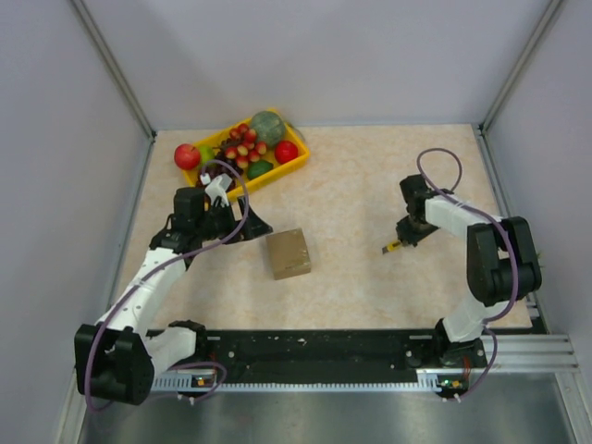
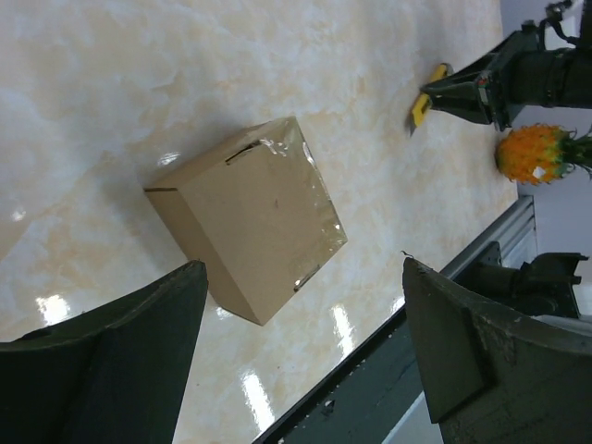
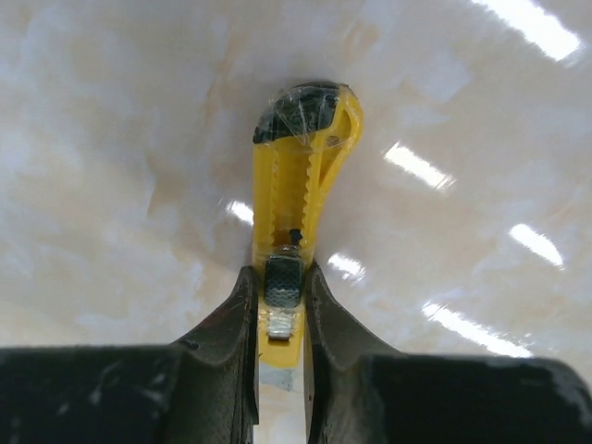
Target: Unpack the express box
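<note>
The express box (image 1: 289,253), a small brown cardboard box taped shut with clear tape, lies closed on the table's middle. My left gripper (image 1: 250,225) hovers just left of it, open and empty. In the left wrist view the box (image 2: 248,217) lies beyond the wide-apart left gripper (image 2: 303,268). My right gripper (image 1: 400,242) is to the right of the box, shut on a yellow utility knife (image 1: 392,247). The right wrist view has the right gripper (image 3: 280,277) pinching the knife (image 3: 301,176) near its black slider, close over the table.
A yellow fruit tray (image 1: 301,162) full of fruit stands at the back left, with a red apple (image 1: 187,155) in its left end. A toy pineapple (image 2: 536,153) shows at the right edge of the left wrist view. Grey walls enclose the table.
</note>
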Controlling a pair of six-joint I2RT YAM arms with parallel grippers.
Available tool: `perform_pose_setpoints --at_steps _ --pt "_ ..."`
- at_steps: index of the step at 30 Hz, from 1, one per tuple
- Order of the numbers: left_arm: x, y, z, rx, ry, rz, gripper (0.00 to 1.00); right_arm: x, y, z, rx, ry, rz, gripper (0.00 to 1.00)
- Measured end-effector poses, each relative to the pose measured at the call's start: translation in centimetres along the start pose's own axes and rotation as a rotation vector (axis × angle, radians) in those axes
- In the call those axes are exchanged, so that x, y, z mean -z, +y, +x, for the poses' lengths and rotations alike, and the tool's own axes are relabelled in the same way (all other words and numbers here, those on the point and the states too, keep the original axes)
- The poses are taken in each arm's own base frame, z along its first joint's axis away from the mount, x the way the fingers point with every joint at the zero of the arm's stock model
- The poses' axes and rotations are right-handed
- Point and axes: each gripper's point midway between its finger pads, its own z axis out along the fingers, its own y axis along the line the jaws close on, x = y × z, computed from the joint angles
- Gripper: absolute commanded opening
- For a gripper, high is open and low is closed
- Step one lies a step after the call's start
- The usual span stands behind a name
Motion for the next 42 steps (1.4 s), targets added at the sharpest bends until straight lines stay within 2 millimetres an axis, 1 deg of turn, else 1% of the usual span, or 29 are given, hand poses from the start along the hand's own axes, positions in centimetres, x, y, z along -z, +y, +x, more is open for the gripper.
perform_pose_setpoints --at_steps 1,3,6,8,10,13,18,21,22,23,25,28,33,34,36,37,42 --pt "-0.2 -0.4 0.2 -0.005 0.011 0.016 0.89 0.1 0.2 0.3 0.016 0.003 -0.013 0.00" --pt "-0.5 -1.1 0.4 -0.016 0.022 0.048 0.89 0.6 0.9 1.6 0.056 0.030 -0.051 0.00" --pt "-1.0 -2.2 0.3 -0.023 0.020 0.088 0.89 1.7 2.1 4.8 0.133 0.096 -0.115 0.00" --pt "-1.4 -2.9 0.4 -0.024 0.021 0.110 0.89 2.9 2.8 7.1 0.199 0.128 -0.163 0.00" --pt "-1.8 -3.6 0.6 -0.031 0.025 0.132 0.89 4.6 3.6 9.6 0.281 0.151 -0.218 0.00" --pt "-2.3 -4.7 0.9 -0.028 0.031 0.160 0.88 7.5 5.5 12.5 0.380 0.162 -0.311 0.00" --pt "-2.6 -6.7 0.5 -0.028 0.002 0.209 0.89 13.2 9.8 15.3 0.477 0.147 -0.491 0.00" --pt "-2.8 -7.8 0.3 -0.038 -0.010 0.241 0.89 16.0 11.6 16.1 0.497 0.144 -0.574 0.00" --pt "-2.9 -8.0 0.4 -0.040 -0.006 0.248 0.87 16.8 12.1 16.3 0.498 0.143 -0.596 0.00" --pt "-3.1 -8.3 0.7 -0.043 0.000 0.254 0.82 17.4 12.5 16.3 0.497 0.142 -0.613 0.00" --pt "-3.6 -8.5 1.1 -0.036 0.016 0.254 0.78 18.4 13.1 16.3 0.494 0.141 -0.638 0.00" --pt "-4.3 -8.5 1.8 -0.021 0.031 0.239 0.74 19.3 13.7 16.1 0.492 0.138 -0.662 0.00" --pt "-5.0 -8.8 2.2 0.003 0.041 0.236 0.74 20.4 13.9 16.7 0.510 0.138 -0.690 0.00" --pt "-5.1 -8.9 2.2 0.005 0.040 0.238 0.73 20.6 13.9 16.8 0.514 0.138 -0.695 0.00" --pt "-5.3 -9.1 2.3 0.007 0.042 0.239 0.68 20.9 13.8 17.0 0.520 0.139 -0.703 0.00" --pt "-5.5 -9.1 2.4 0.010 0.046 0.241 0.63 21.1 13.7 17.0 0.521 0.140 -0.707 0.00" --pt "-6.3 -9.3 3.0 0.018 0.073 0.240 0.52 21.9 13.6 17.1 0.522 0.140 -0.726 0.00"
